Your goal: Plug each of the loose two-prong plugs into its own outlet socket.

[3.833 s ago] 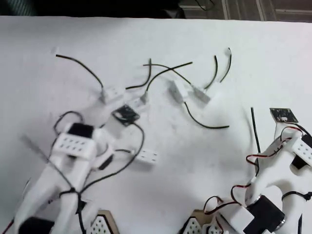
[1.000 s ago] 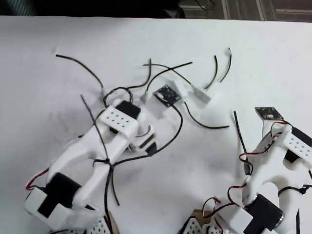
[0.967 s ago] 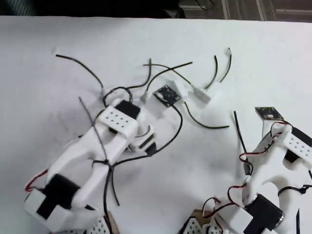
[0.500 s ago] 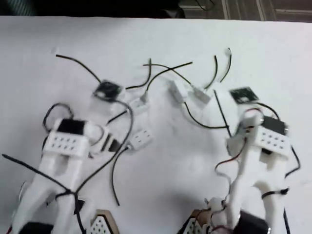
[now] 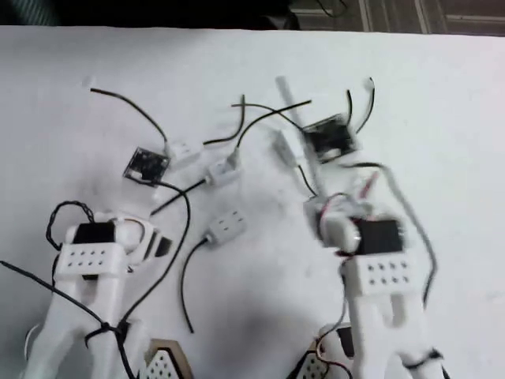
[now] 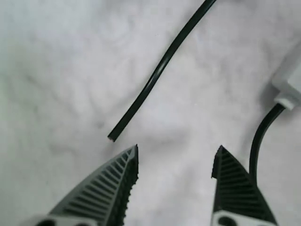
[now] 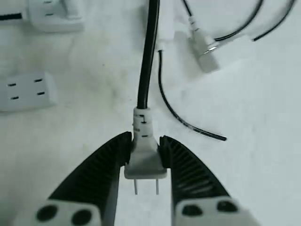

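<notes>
My right gripper [image 7: 145, 141] is shut on a white two-prong plug [image 7: 145, 162], prongs pointing back at the wrist and its black cable [image 7: 149, 56] running away from me. A white outlet socket [image 7: 28, 90] with dark slots lies off to one side, and another white plug [image 7: 207, 49] lies beyond. In the high view the right arm [image 5: 377, 272] stands mid-table, and a socket [image 5: 227, 226] lies between both arms. My left gripper [image 6: 176, 153] hangs open over bare table, just short of a loose black cable end [image 6: 112, 137]. The left arm [image 5: 91, 257] is at the near left.
Several loose black cables [image 5: 130, 106] and small white connectors [image 5: 221, 174] are scattered across the back half of the white table [image 5: 442, 95]. A white connector with its cable [image 6: 288, 84] lies beside my left gripper. Wooden-edged bases [image 5: 162, 363] sit at the front edge.
The right arm has swung from the right side to mid-table, over the plugs. The left arm, which reached toward the centre a second ago, has drawn back to the near left.
</notes>
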Tool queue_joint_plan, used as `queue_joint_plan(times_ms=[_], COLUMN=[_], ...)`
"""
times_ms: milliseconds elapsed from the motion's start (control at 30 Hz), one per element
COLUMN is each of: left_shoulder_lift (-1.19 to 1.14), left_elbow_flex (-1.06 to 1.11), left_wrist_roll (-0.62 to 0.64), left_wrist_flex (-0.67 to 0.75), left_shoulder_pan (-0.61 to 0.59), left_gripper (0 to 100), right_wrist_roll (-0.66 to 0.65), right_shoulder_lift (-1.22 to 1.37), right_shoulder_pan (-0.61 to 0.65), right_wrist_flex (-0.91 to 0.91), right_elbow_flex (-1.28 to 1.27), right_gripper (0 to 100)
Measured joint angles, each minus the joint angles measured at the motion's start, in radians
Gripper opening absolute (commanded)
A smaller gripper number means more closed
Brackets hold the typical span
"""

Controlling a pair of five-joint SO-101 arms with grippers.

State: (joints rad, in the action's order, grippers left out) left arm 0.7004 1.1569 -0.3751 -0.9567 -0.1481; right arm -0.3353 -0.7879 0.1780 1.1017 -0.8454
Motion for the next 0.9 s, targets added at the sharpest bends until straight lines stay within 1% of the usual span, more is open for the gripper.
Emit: queue_joint_plan(times_ms=[133,200,267,400,500,600,767,900], left_shoulder_lift=[0.000,0.000,0.000,0.000,0.000,0.000,0.000,0.000], left_elbow_flex=[0.000,0.002,0.008,0.008,0.008,0.008,0.008,0.008], left_wrist_roll=[0.000,0.000,0.000,-0.003,-0.006,-0.006,-0.006,-0.006], left_wrist_flex=[0.000,0.000,0.000,0.000,0.000,0.000,0.000,0.000], left_shoulder_pan=[-0.002,-0.002,-0.002,-0.002,-0.002,-0.002,-0.002,-0.002], left_gripper=[26,26,26,26,26,26,26,26], right_wrist_roll=[0.000,0.000,0.000,0.008,0.071,0.101,0.097,0.068], right_shoulder_lift=[0.203,0.325,0.445,0.612,0.649,0.661,0.666,0.735], right_shoulder_pan=[0.021,0.025,0.035,0.063,0.066,0.063,0.064,0.064], right_wrist_flex=[-0.097,-0.114,-0.115,-0.020,0.103,0.218,0.258,0.258], right_elbow_flex=[-0.003,0.012,0.057,0.180,0.282,0.374,0.404,0.405], right_gripper=[2.2,2.2,3.2,12.0,18.0,17.8,13.3,12.5])
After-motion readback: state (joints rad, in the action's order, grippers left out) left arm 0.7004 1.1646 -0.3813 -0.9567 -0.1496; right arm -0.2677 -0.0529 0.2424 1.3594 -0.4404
